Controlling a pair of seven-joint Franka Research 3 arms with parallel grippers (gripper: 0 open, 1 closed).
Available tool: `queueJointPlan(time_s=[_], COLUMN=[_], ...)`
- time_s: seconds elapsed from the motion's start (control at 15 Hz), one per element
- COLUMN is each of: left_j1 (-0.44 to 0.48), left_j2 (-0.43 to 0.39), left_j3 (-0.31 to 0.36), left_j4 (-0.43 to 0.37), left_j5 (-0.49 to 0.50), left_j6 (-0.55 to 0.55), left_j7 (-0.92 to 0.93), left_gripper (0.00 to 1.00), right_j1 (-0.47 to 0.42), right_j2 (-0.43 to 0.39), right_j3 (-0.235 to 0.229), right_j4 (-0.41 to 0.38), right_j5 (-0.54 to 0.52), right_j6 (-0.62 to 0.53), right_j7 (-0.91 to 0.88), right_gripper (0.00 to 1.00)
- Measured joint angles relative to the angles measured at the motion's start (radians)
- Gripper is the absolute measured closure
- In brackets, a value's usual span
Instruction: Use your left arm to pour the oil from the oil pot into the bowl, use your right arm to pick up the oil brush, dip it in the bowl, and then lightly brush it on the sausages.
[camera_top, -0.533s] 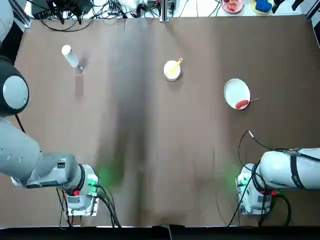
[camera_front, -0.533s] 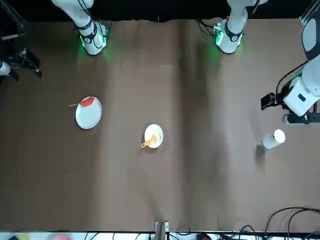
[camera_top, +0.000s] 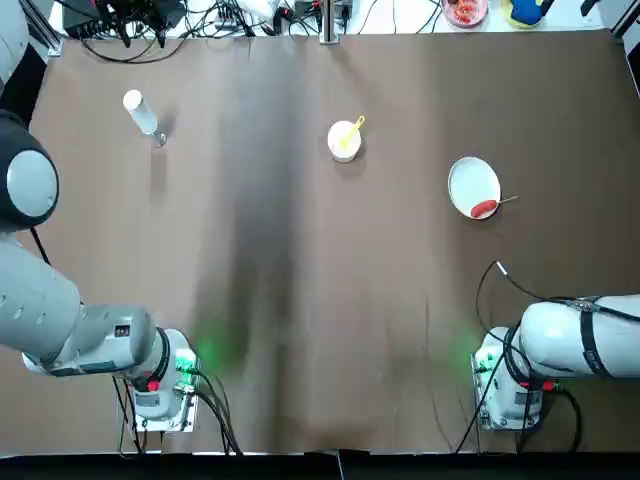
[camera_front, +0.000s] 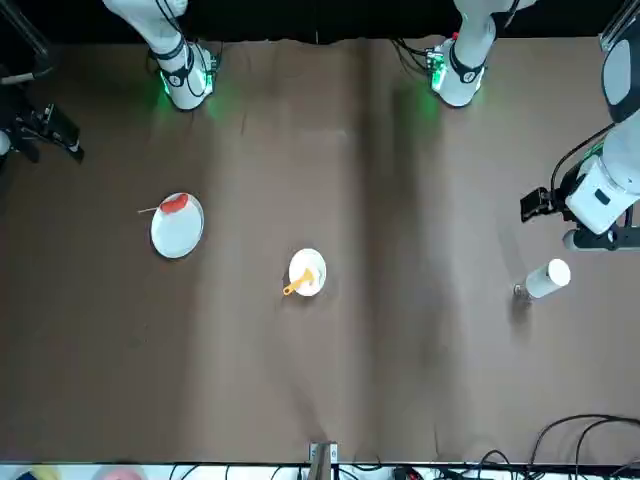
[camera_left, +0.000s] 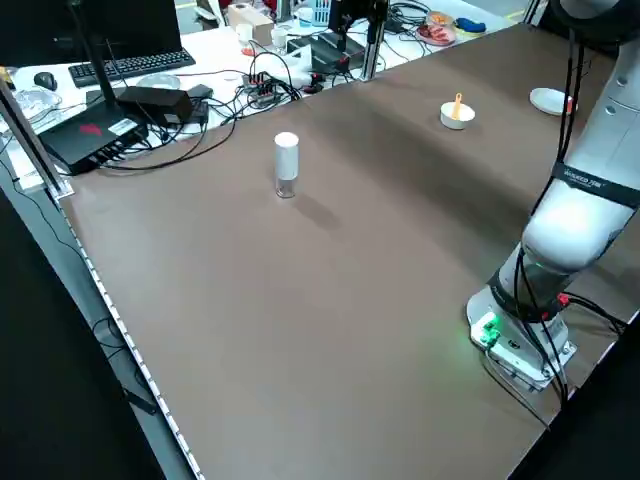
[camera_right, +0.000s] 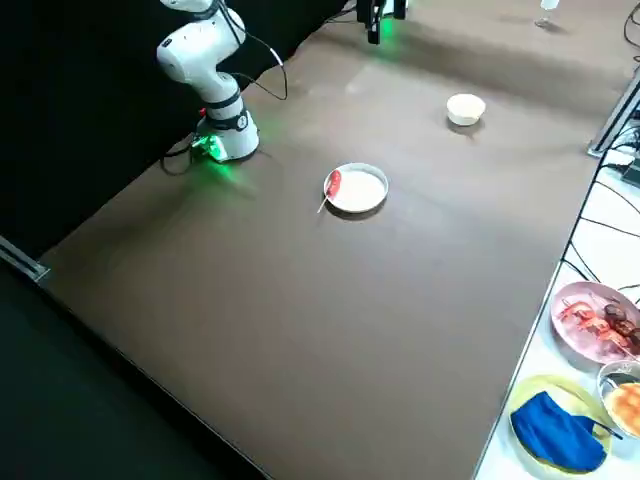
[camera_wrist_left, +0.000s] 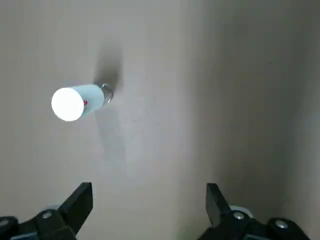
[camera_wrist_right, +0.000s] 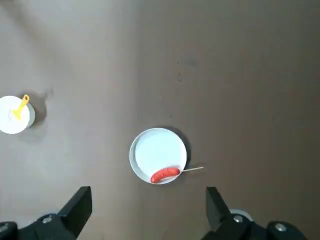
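Step in hand: left-arm approach to the oil pot (camera_top: 140, 112), judged from an untouched layout. The pot stands upright, long axis vertical, cap up, at about 10 o'clock on the counter (camera_top: 300, 300) in the top view. The left pincer (camera_wrist_left: 149, 200) hangs above it, fingers spread wide, empty. Next move calls for descent and closure around the pot body. The right pincer (camera_wrist_right: 149, 202) is likewise spread and empty, high above the plate (camera_wrist_right: 158, 155) with the sausage (camera_wrist_right: 164, 174). The brush (camera_top: 352, 130) leans in the bowl (camera_top: 344, 141), handle toward 1 o'clock.
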Motion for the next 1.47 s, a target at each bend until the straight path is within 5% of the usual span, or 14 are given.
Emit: queueJointPlan(time_s=[0.27,0.53,1.0,1.47], left_j1=[0.015,0.078,0.323,0.472], left_j2=[0.008,0.008,0.015,0.091], left_j3=[0.001,0.002,0.005,0.006], left_j4=[0.0,0.0,-0.012,-0.017], left_j5=[-0.013,-0.037,-0.284,-0.412], left_j6=[0.027,0.024,-0.018,-0.041], left_j7=[0.047,0.353,0.85,1.291], left_gripper=[0.0,0.0,0.0,0.0], right_j1=[0.007,0.009,0.007,0.007], right_j2=[0.014,0.019,0.03,0.032], right_j3=[0.005,0.006,0.004,0.003], right_j4=[0.024,0.024,0.017,0.005], right_j5=[0.003,0.016,0.048,0.048], right_j6=[-0.045,-0.04,-0.007,-0.007], right_j7=[-0.004,-0.007,-0.007,-0.007], right_gripper=[0.0,0.0,0.0,0.0])
